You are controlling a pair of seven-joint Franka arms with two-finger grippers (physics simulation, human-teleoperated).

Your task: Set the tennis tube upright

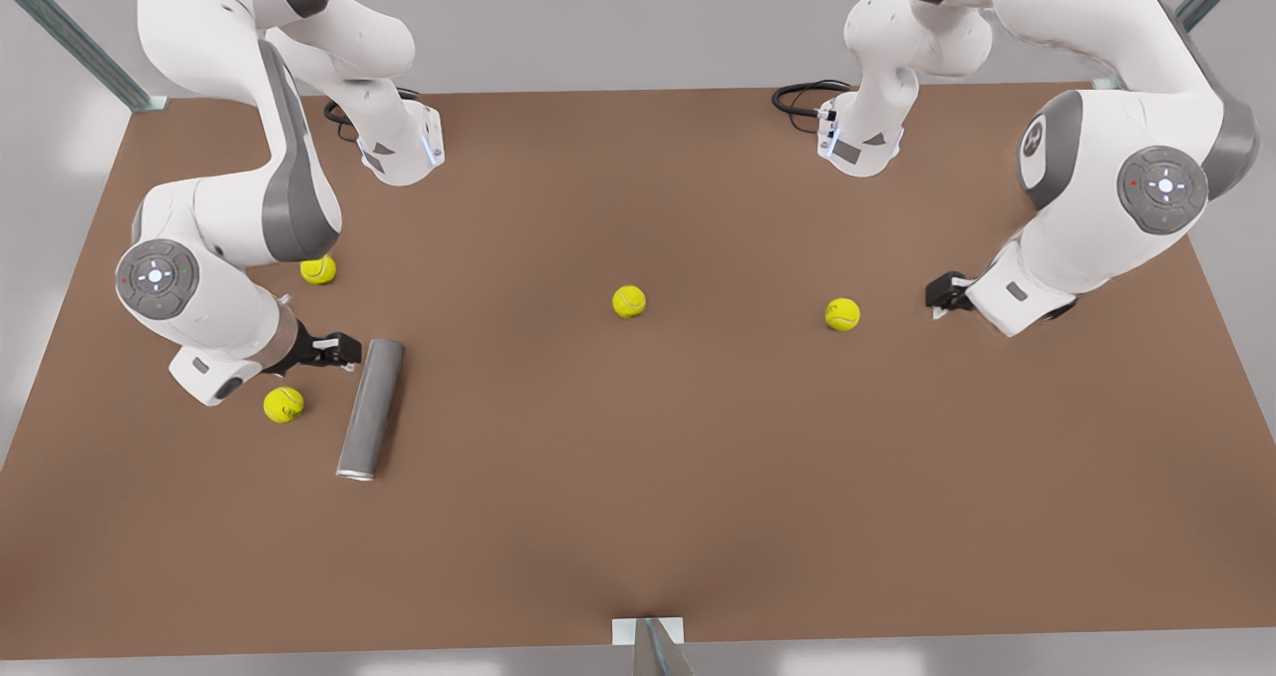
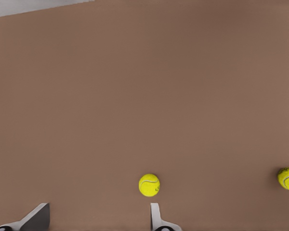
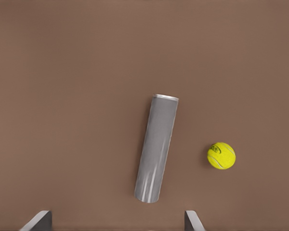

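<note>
The tennis tube (image 1: pixel 371 409) is a matte grey cylinder lying on its side on the brown table, on the front view's left, with its silvery rim toward the near edge. In the right wrist view the tennis tube (image 3: pixel 156 149) lies ahead of my right gripper (image 3: pixel 114 215), whose fingers are spread wide and hold nothing. In the front view my right gripper (image 1: pixel 337 349) hovers just beside the tube's far end, apart from it. My left gripper (image 1: pixel 947 293) waits open on the front view's right, and a tennis ball lies just ahead of one finger.
Several yellow-green tennis balls lie on the table: one (image 1: pixel 284 404) beside the tube, one (image 1: pixel 318 269) behind the right arm, one (image 1: pixel 629 301) mid-table, one (image 1: pixel 842 314) near the left gripper. Cables (image 1: pixel 802 98) coil at the back.
</note>
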